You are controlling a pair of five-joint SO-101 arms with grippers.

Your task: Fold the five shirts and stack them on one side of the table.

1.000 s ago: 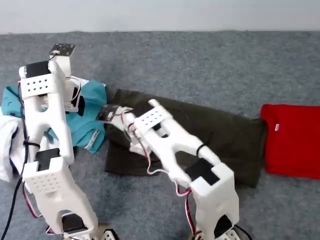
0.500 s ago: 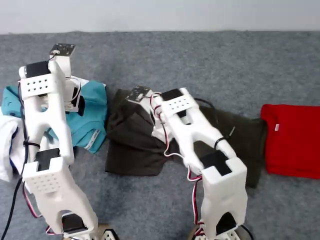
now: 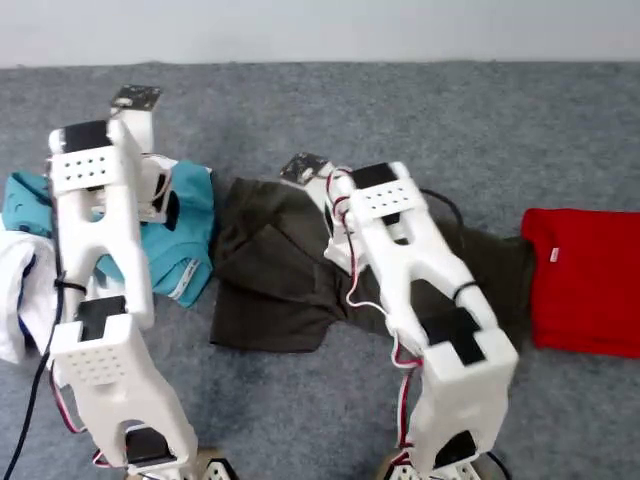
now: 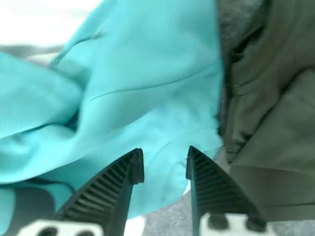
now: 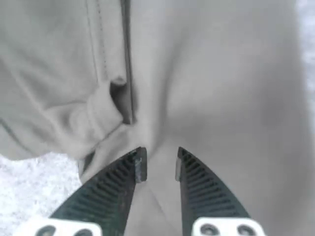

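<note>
A dark olive shirt (image 3: 270, 285) lies mid-table, its left part rumpled and folded over. My right gripper (image 5: 158, 164) is part open over a ridge of this olive cloth (image 5: 206, 88), which creases in between the fingers; in the high view that arm (image 3: 385, 215) stands over the shirt's upper middle. A teal shirt (image 3: 190, 225) lies crumpled at the left. My left gripper (image 4: 164, 164) hangs open just above the teal cloth (image 4: 138, 83), near its edge beside the olive shirt (image 4: 275, 113). A red shirt (image 3: 585, 280) lies folded at the right.
A white garment (image 3: 20, 290) lies bunched at the far left edge, partly under the left arm (image 3: 95, 230). Grey carpet-like table surface (image 3: 400, 110) stretches behind the shirts. The red shirt runs out of view at the right.
The right arm swung from the olive shirt's left side toward its upper middle, dragging the left part of the shirt over into folds. The left arm shifted slightly.
</note>
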